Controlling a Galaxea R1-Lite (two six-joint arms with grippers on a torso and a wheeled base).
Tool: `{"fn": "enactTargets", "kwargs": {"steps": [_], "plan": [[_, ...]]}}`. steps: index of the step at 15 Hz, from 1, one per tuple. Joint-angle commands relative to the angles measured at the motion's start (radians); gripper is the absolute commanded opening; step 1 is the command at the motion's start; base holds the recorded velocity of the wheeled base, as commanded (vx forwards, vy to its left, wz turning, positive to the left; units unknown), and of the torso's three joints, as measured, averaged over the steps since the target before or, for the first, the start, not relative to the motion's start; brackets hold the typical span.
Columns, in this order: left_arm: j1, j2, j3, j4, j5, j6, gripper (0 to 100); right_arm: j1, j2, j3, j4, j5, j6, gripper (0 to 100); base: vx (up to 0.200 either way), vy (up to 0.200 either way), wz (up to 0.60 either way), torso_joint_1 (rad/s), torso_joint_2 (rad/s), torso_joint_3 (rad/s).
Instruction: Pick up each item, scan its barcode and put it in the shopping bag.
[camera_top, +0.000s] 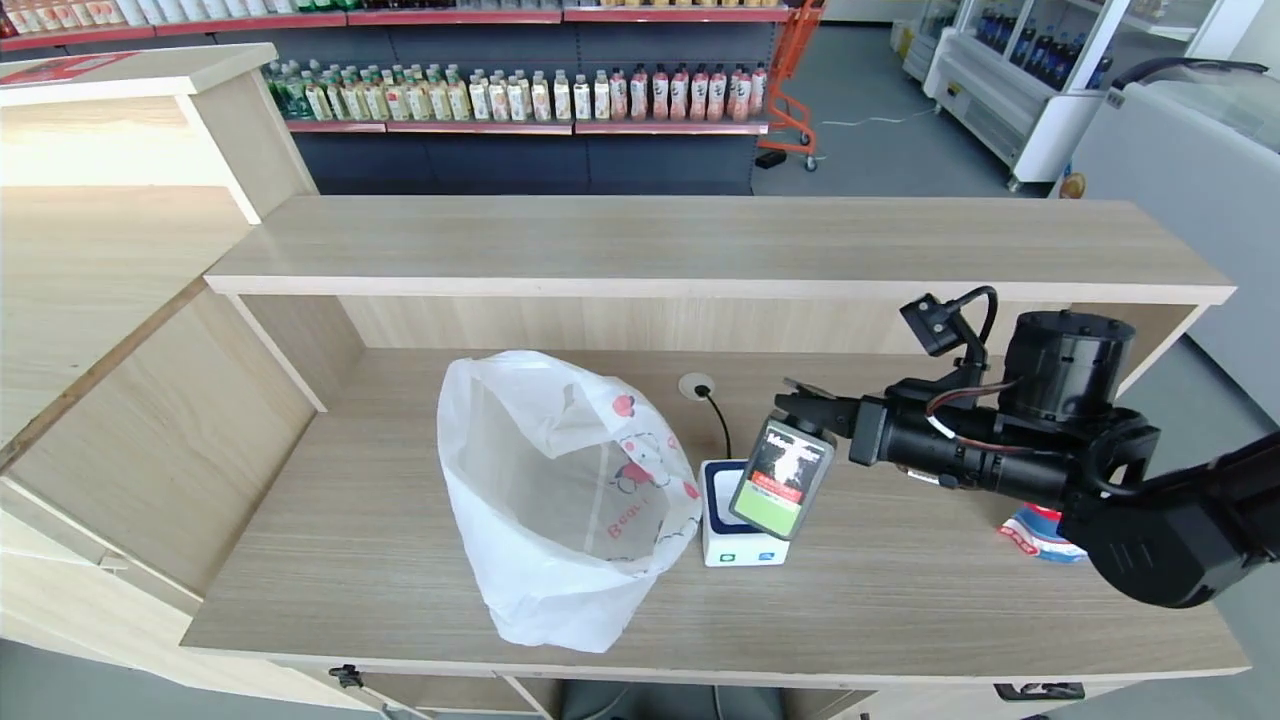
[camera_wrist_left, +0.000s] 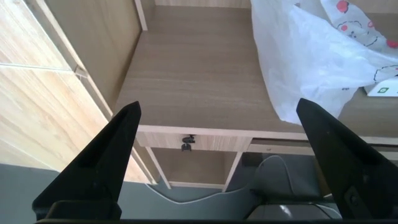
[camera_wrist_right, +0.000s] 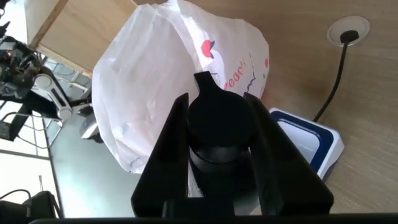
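A: What is nearest to us?
B: The left gripper (camera_wrist_left: 217, 109), at the near left edge of the counter (camera_top: 900, 600). Its fingers are wide apart and carry nothing. Just beyond it is the shopping bag (camera_top: 560, 490), with its mouth open upward.
A: And the step in hand?
B: I judge it is the move to the bag, with the scan most likely done. The right gripper (camera_top: 803, 408) is clamped on the dark cap of a bottle (camera_top: 783, 478) and holds it tilted just above the scanner (camera_top: 735, 545), which is just beside the right side of the bag.
A: How to do it well?
B: The label faces up toward us, not down to the scanner window. I cannot see where the barcode is. A short move left brings it over the bag mouth. Release low, so the thin plastic does not fold.
A: Can anything be read?
B: Not really. The bottle label has white print on black, a red band and a green field, too small to read. The bag carries a cartoon figure and red letters. A red, white and blue packet (camera_top: 1035, 535) lies to the right, half under the arm. Farther, a cable (camera_top: 720, 425) goes into the counter. At the far wall are shelves (camera_top: 520, 95) of drinks.
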Motion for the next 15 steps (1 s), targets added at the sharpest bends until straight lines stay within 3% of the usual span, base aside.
{"fn": "enactTargets", "kwargs": {"steps": [1,7,11,15], "plan": [[0.0,0.0,0.0,0.0,0.001,-0.004,100,0.003,-0.008,-0.005,-0.003,0.0,-0.002,0,0.0,0.2,0.0,0.002,0.01,0.002],[0.0,0.0,0.0,0.0,0.001,-0.001,100,0.034,0.035,-0.124,0.001,-0.003,0.003,0,0.0,0.2,0.0,0.003,0.0,0.002],[0.0,0.0,0.0,0.0,0.001,0.001,100,0.121,0.154,-0.233,-0.003,-0.029,0.003,0,0.0,0.0,0.0,0.0,0.0,0.0],[0.0,0.0,0.0,0.0,0.001,-0.001,100,0.132,0.28,-0.288,-0.011,-0.072,-0.002,0,0.0,0.0,0.0,0.0,0.0,0.0]]}}
